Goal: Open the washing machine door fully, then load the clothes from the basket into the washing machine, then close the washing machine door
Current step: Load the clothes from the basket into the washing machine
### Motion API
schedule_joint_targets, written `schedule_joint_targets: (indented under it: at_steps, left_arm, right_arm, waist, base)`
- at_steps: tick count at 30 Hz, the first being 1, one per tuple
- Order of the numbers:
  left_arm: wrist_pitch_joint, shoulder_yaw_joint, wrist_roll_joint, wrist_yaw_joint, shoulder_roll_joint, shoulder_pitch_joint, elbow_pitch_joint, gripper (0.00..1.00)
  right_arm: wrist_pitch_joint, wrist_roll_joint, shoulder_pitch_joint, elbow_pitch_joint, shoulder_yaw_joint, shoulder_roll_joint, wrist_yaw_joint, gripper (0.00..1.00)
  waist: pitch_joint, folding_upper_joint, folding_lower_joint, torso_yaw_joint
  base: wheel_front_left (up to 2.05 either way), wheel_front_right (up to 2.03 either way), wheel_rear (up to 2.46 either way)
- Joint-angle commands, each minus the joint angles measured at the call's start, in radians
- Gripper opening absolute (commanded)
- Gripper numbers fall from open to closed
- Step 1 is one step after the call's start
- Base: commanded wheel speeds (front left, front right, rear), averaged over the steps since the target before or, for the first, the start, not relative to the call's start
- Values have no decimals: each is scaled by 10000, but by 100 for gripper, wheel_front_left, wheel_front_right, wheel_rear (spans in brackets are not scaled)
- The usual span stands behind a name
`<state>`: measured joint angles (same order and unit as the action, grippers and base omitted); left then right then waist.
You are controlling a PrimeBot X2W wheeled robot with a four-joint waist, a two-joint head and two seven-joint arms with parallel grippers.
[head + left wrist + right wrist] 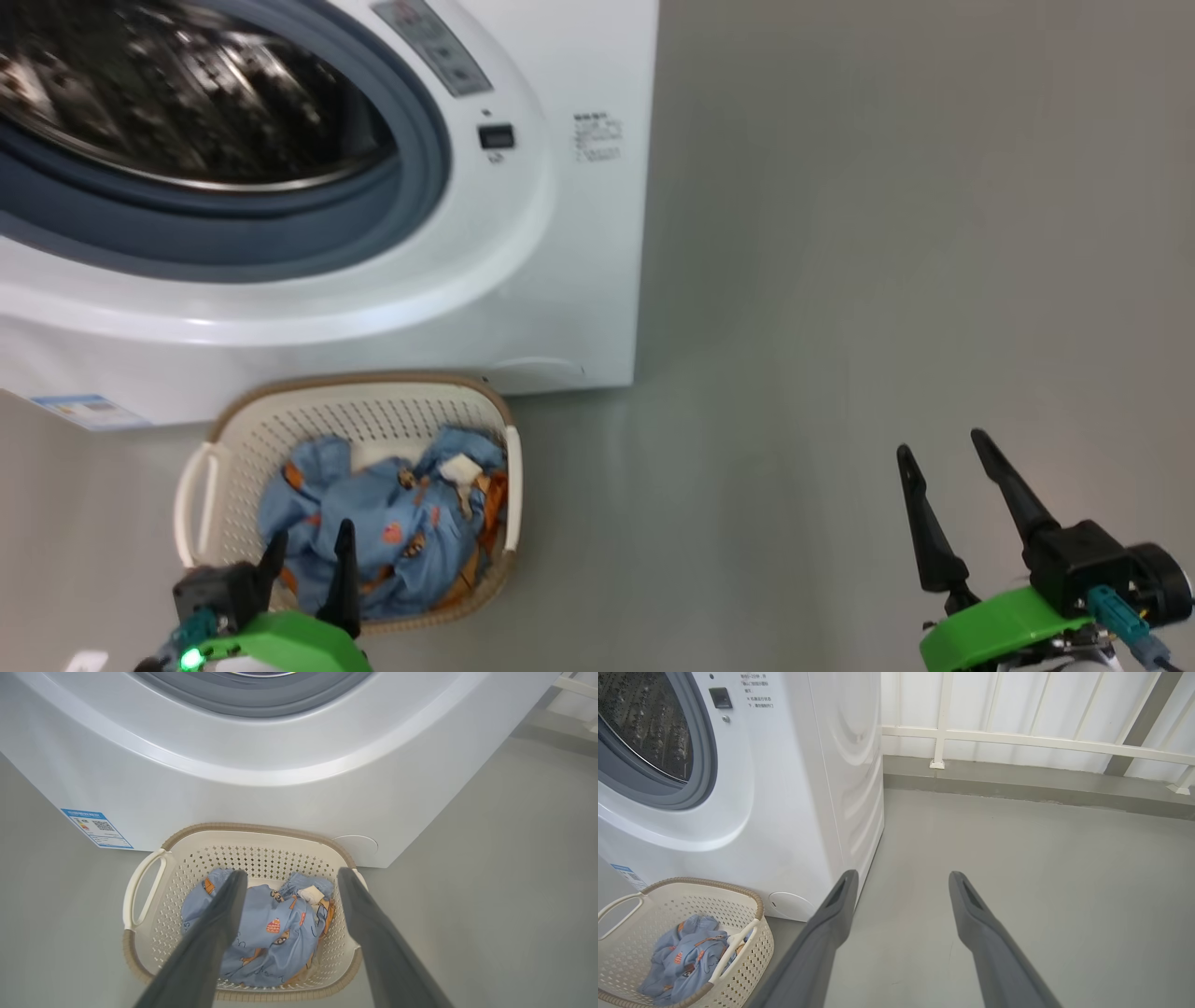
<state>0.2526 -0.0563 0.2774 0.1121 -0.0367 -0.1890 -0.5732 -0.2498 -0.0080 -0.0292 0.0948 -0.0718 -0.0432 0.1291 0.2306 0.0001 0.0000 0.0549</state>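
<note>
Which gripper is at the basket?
The left gripper: open, it points at the clothes in the basket, while the right gripper, also open, hangs over bare floor.

White washing machine (579,280) at upper left, drum mouth uncovered inside its grey gasket (411,215). Basket (373,397) on the floor (840,280) just before it, clothes (392,532) heaped inside. Left end effector (313,532) over the basket's near edge, fingers apart; right end effector (941,442) well off right, likewise spread.

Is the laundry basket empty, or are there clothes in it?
Not empty: light blue printed clothes lie bunched in the cream basket, below its brown rim.
</note>
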Motion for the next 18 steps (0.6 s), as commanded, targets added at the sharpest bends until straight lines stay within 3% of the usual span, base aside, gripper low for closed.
schedule_joint_targets:
  at_steps: [1,12,18]
  left_arm:
    - [91,359,-28,58,-199,-550,-347,100]
    - [87,195,523,179,-870,-2989,-4164,100]
    - [-20,-315,1357,183,-1207,-4067,-5335,100]
  right_arm:
    - [-120,-180,-333,-327,278,-70,16,100]
    - [-120,-341,-788,-770,334,-70,16,100]
    - [-120,-276,-971,-897,560,-70,16,100]
  waist:
    - [1065,-1,0,-609]
    - [2872,-1,0,-1424]
    - [3662,-1,0,-1799]
  base:
    - [0,0,0]
    - [0,0,0]
    - [0,0,0]
